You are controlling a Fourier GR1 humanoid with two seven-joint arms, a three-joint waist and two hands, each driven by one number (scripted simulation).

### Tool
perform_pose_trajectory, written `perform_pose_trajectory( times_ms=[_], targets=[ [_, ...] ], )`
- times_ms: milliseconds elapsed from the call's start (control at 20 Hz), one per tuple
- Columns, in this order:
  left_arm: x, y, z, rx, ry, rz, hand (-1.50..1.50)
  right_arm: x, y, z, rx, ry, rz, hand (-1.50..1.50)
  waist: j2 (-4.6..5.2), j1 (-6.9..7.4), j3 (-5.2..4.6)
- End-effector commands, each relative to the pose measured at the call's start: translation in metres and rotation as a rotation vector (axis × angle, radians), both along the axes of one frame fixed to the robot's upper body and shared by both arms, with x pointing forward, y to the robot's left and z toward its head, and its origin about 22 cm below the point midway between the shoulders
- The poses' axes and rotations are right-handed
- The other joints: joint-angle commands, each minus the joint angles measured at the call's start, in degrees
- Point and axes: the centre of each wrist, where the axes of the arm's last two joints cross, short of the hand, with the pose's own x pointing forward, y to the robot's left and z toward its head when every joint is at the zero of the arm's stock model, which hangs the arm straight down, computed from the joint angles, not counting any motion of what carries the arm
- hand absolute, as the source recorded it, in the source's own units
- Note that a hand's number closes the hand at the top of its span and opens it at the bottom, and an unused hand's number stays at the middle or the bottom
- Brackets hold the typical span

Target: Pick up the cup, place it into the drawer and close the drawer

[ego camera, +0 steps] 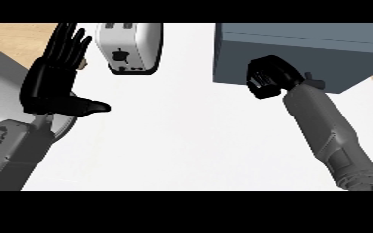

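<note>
I count one toaster [131, 47] at 11 o'clock, one drawer [291, 47] at 1; right hand [268, 76] curled against it, holding nothing I can see; left hand [55, 74] spread flat.

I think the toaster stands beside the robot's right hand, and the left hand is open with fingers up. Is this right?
Not quite. The head view shows the toaster beside the left hand, not the right hand. The left hand is indeed open, fingers up.

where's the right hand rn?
Head view, right of centre: the right hand sits with fingers curled against the front face of the grey drawer unit, well to the right of the white toaster.
</note>
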Motion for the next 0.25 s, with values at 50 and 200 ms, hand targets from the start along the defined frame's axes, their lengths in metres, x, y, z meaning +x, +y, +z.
perform_pose_trajectory(
  times_ms=[50,200],
  targets=[
    [0.003,-0.008,-0.004,-0.010,0.007,0.001,-1.50,0.022,-0.031,0.049,0.026,-0.058,-0.207,1.50,2.76,0.92,0.70],
    [-0.001,-0.009,-0.012,-0.016,0.004,-0.025,-1.50,0.020,-0.028,0.042,0.030,-0.054,-0.214,1.50,2.83,1.30,0.62]
  ],
)
